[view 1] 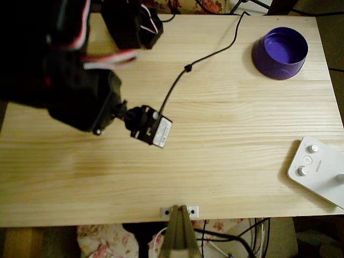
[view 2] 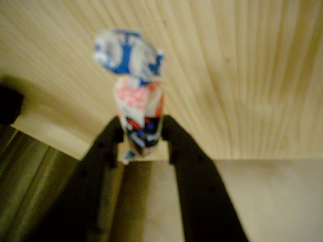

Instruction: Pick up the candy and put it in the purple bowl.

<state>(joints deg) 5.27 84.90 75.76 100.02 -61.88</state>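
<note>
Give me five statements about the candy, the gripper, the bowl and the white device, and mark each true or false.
1. The gripper is shut on the candy. True.
2. The candy lies inside the purple bowl. False: it is between the gripper's fingers, and the bowl's inside shows nothing in it.
3. The white device with knobs sits at the table's lower right in the overhead view. True.
4. The purple bowl is tipped on its side. False: it stands upright.
5. The table is pale wood. True.

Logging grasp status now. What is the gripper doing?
Gripper: closed on the candy, held between both fingers above the table.
</note>
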